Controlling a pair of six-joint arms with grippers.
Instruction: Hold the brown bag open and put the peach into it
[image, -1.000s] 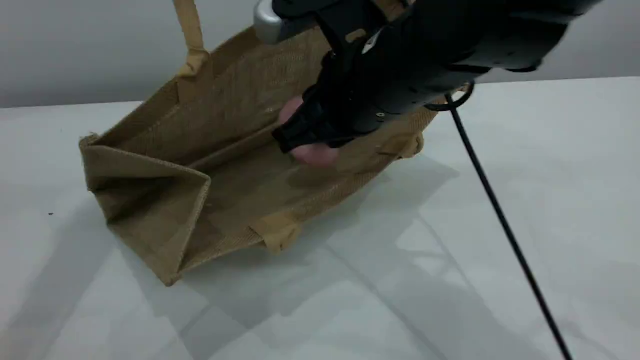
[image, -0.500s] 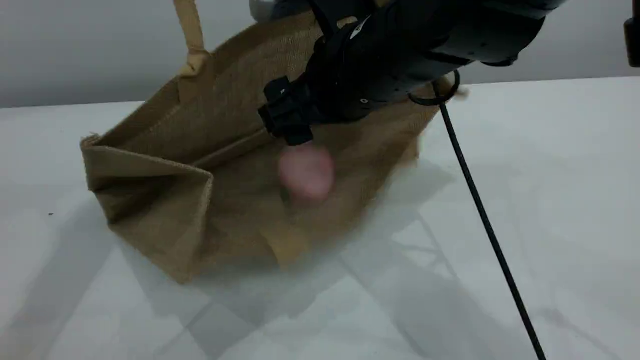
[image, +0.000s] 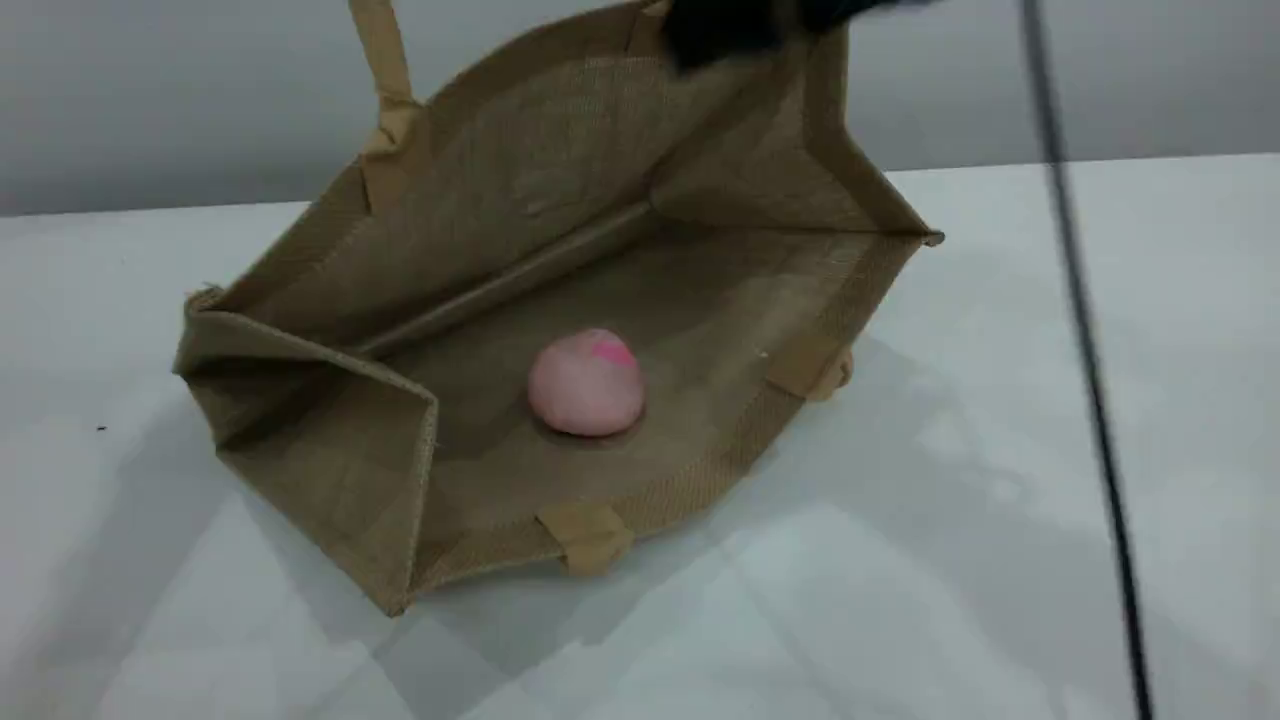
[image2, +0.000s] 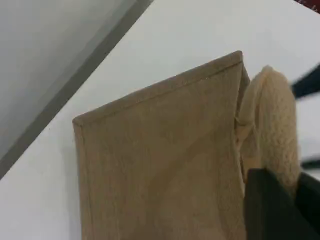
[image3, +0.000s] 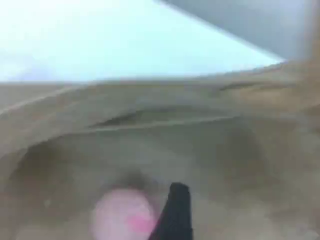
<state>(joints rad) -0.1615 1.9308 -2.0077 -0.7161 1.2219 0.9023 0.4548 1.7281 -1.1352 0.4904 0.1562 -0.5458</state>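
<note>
On the left, we see a tan handle (image: 383, 60) of the brown bag (image: 330, 470) rising taut out of the top edge of the scene view. In the left wrist view the left gripper (image2: 272, 205) shows as two dark fingertips at the bottom, right against that padded handle. Its jaws are closed on the handle, and the bag's upper wall is held up by it. The bag lies on its side on the white table (image: 1000, 520), its mouth gaping toward the camera and its left side panel folded inward.

In the middle, the peach (image: 586, 383) rests inside the bag on the lower wall, pink patch up, clear of both side panels and touching no gripper.

Further right, a dark blurred part of the right arm (image: 720, 28) sits at the top edge, by the bag's raised rim. In the right wrist view the right gripper (image3: 175, 215) shows one dark fingertip over the bag's inside, with the peach just left of it. We cannot tell whether its jaws are apart. At the far right a black cable (image: 1085, 350) runs down across the table.
</note>
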